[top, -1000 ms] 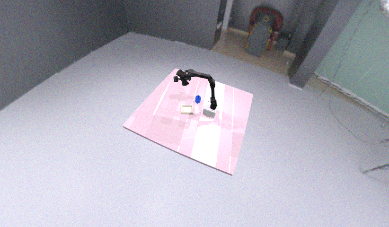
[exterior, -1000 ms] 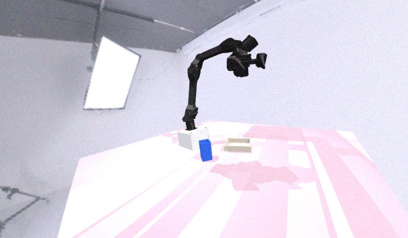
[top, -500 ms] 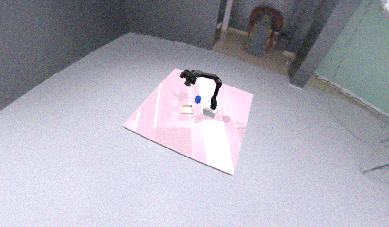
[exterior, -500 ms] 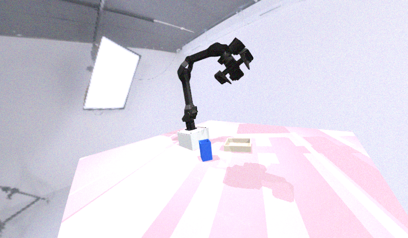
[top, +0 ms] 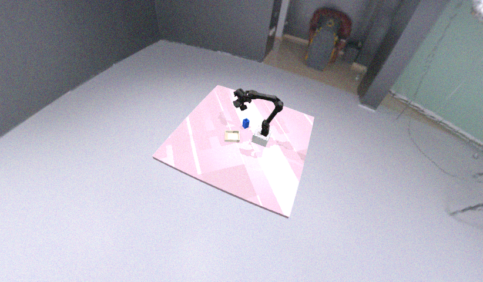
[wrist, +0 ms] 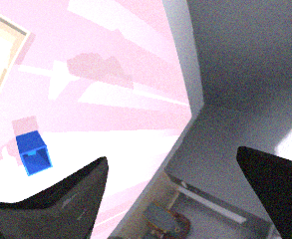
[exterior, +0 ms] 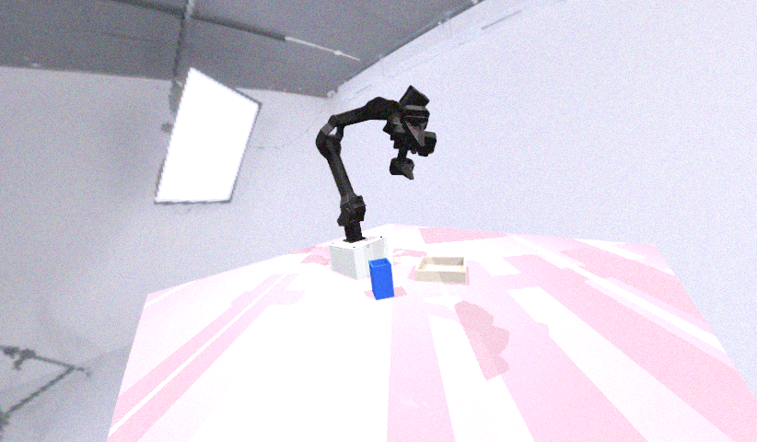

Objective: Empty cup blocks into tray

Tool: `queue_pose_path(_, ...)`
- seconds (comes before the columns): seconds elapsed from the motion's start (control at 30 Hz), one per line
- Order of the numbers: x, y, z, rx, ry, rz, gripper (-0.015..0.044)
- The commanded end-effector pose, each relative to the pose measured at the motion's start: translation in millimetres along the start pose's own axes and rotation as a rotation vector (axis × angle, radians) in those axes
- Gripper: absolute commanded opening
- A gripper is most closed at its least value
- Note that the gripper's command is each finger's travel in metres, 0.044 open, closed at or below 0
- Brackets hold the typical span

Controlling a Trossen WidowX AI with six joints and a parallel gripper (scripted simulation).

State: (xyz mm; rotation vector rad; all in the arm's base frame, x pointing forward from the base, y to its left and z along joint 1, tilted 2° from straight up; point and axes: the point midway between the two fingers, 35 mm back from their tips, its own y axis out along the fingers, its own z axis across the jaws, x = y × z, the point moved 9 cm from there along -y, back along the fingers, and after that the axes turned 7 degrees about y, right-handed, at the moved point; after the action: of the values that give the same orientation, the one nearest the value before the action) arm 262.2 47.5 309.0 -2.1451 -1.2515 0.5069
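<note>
A blue square cup (top: pixel 245 123) (exterior: pixel 381 282) (wrist: pixel 31 141) stands upright on the table. In the wrist view a lighter blue spot shows inside its mouth; I cannot tell whether it is a block. The shallow beige tray (top: pixel 232 141) (exterior: pixel 440 276) (wrist: pixel 11 65) lies near the cup, and only part of it shows at the left edge of the wrist view. My gripper (top: pixel 240 106) (exterior: pixel 416 159) (wrist: pixel 175 158) is open and empty. It hangs high above the table, well away from the cup, with its fingers tilted. The cup is at the lower left of the wrist view.
The white base block (top: pixel 260 140) (exterior: pixel 346 261) of the arm stands close to the cup and tray. The pink and white table (top: pixel 222 181) (exterior: pixel 295 372) ends in open edges, with grey floor (top: pixel 97 209) around it. The arm's shadow falls on the table.
</note>
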Motion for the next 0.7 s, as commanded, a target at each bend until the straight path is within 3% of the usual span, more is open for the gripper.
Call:
queue_pose_path(0.0, -17, 6, 18, 0.016, 0.193, -0.001, 0.044)
queue_pose_path(0.67, -81, 32, 107, 0.055, 1.084, -0.005, 0.044)
